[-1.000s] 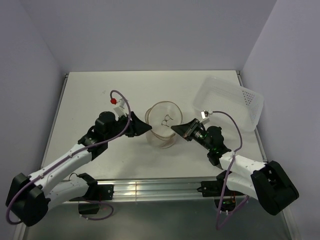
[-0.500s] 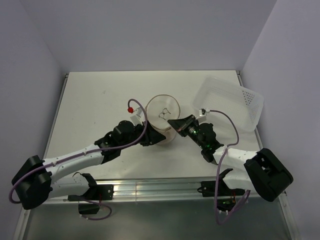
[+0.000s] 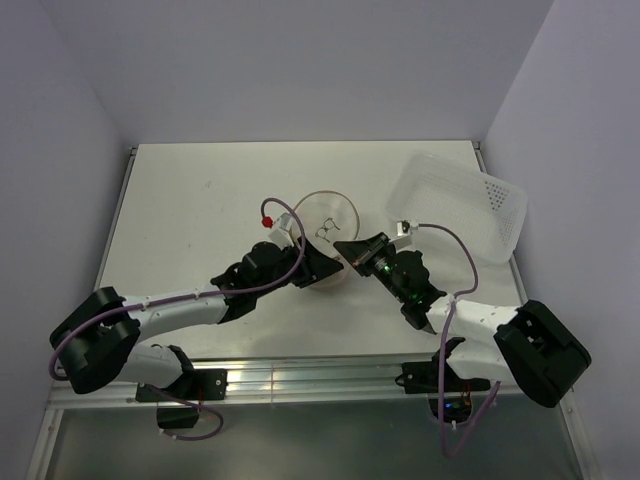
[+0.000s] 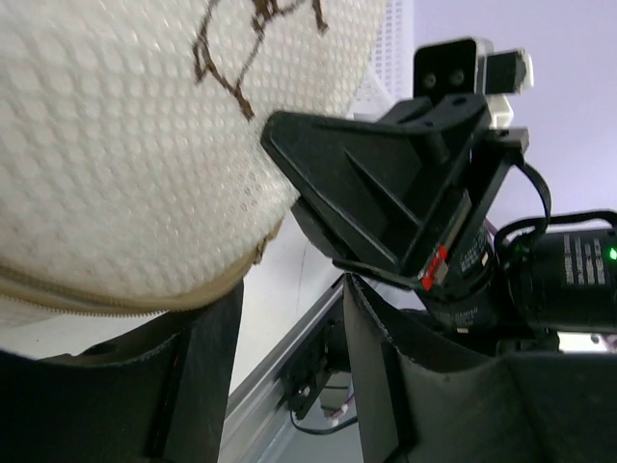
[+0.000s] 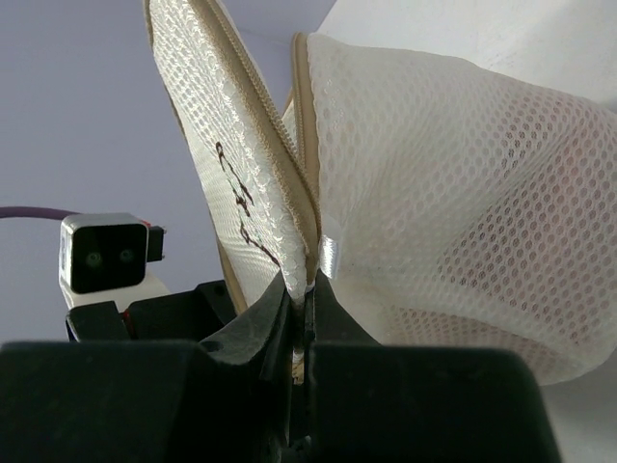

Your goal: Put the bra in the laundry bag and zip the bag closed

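Observation:
The laundry bag [image 3: 325,228] is a whitish mesh cylinder at the table's middle, its round lid with the dark bra outline tilted up. My right gripper [image 3: 349,251] is at its right rim. In the right wrist view it [image 5: 305,292] is shut on the rim seam between the lid [image 5: 231,164] and the body [image 5: 453,183]. My left gripper [image 3: 318,270] is at the bag's near side. In the left wrist view it [image 4: 289,357] is open and empty, just below the lid [image 4: 125,145] and its zip. No bra shows clearly; the bag's inside is hidden.
A larger clear perforated plastic bin [image 3: 458,205] stands at the back right, close behind the right arm. The table's metal front rail [image 3: 300,375] runs along the near edge. The two grippers are very close together at the bag.
My left arm has swung right and forward, from the bag's left side to its near side. My right gripper has edged left to the rim, and the bag has shifted slightly back.

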Motion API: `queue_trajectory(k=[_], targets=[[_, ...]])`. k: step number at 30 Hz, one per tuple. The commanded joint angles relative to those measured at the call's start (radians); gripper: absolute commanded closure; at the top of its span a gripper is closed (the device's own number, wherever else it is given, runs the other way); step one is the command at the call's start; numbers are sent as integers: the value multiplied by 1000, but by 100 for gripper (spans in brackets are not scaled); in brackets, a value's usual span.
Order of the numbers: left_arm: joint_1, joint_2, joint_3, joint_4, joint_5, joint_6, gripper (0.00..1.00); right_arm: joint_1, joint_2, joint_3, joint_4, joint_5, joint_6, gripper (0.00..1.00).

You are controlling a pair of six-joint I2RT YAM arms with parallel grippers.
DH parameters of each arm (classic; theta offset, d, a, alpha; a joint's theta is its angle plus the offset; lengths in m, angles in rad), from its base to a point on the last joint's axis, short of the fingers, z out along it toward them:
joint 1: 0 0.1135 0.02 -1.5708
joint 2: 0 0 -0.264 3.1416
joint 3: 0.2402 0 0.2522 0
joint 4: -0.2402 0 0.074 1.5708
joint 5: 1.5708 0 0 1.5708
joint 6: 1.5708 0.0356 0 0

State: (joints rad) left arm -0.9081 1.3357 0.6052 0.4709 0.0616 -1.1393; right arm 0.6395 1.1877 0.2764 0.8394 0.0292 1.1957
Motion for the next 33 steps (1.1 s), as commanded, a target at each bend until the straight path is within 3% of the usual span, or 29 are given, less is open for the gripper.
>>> queue_trajectory(k=[1, 10, 15, 21, 29, 33], targets=[[-9, -3, -5, 95, -55, -28, 48, 22, -43, -6, 21, 61, -27, 100], [-18, -7, 7, 75, -178, -8, 51, 32, -85, -43, 49, 57, -30, 100], [-21, 10, 10, 89, -194, -2, 54, 32, -96, -55, 63, 49, -28, 100], [-34, 39, 25, 84, -194, 13, 66, 34, -89, -49, 67, 37, -25, 100], [-37, 63, 57, 29, -209, 36, 62, 43, -48, -25, 56, 15, -35, 100], [-40, 69, 77, 17, -213, 46, 68, 51, -39, -20, 56, 20, -41, 100]])
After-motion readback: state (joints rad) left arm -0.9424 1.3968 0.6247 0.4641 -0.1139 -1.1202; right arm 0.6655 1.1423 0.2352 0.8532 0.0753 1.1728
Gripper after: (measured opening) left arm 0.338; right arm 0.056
